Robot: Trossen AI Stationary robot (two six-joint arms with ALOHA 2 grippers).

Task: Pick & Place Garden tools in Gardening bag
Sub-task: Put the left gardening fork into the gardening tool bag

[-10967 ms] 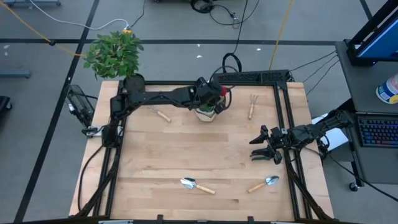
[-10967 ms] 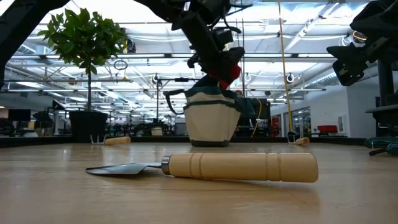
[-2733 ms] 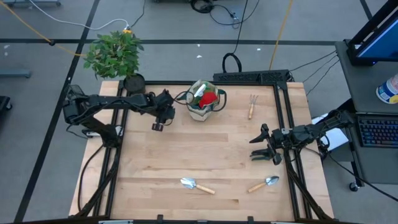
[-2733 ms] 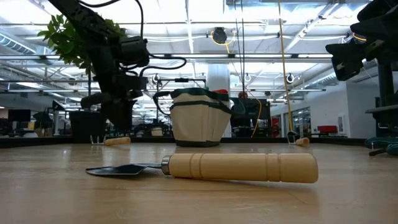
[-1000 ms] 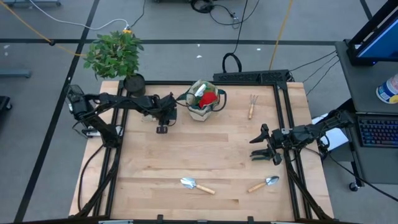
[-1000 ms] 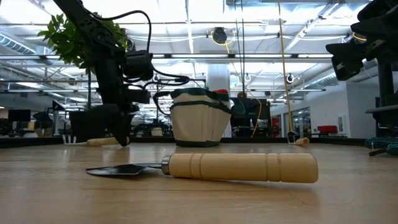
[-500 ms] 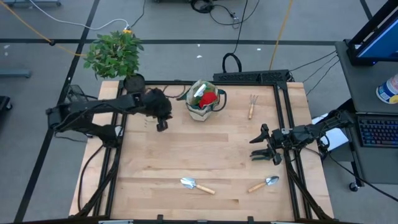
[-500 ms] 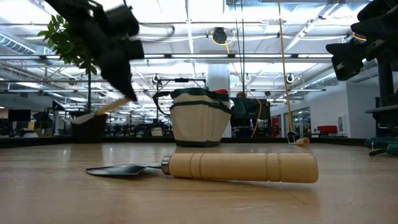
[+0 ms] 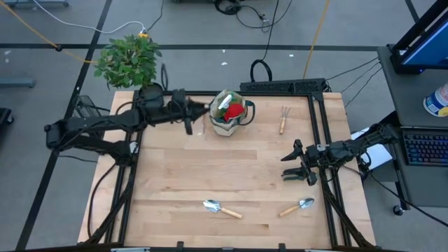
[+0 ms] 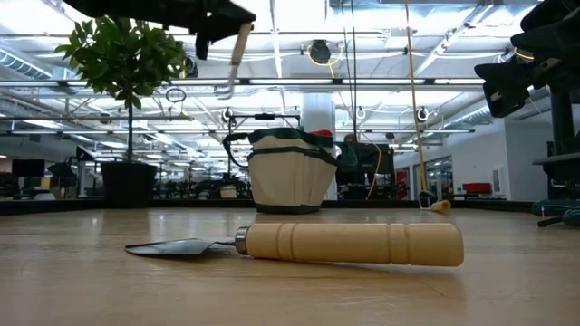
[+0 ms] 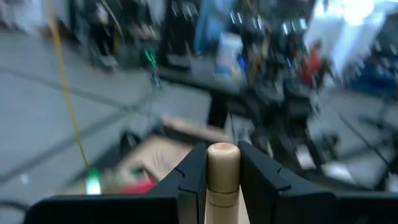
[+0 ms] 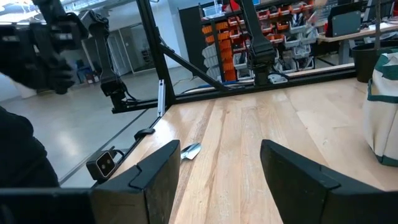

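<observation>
The beige gardening bag (image 9: 229, 112) with green trim stands at the table's far middle (image 10: 292, 177), with a red glove and a green-white bottle in it. My left gripper (image 9: 190, 117) is high above the table just left of the bag and is shut on a wooden-handled claw rake (image 10: 234, 59). A second claw rake (image 9: 283, 119) lies right of the bag. Two trowels (image 9: 221, 208) (image 9: 297, 206) lie near the front edge. My right gripper (image 9: 294, 168) waits open at the right side (image 12: 217, 168). My left gripper pinches the rake's wooden handle (image 11: 222, 177) between its two fingers, near the handle's free end, which sticks out past the fingertips. The fingers point level toward the bag and lie across the handle. The rake hangs below them, claws (image 10: 223, 89) down, clear of the table.
A leafy potted plant (image 9: 129, 63) stands at the far left corner, behind my left arm. A black frame (image 9: 318, 91) runs round the table's edges. The wooden tabletop (image 9: 224, 164) between the bag and the trowels is bare.
My left gripper has risen from the table beside the bag and gone toward the far edge and the bag, tipping from pointing down to level. The claw rake has come up with it, lifted clear of the table, and now hangs claws down.
</observation>
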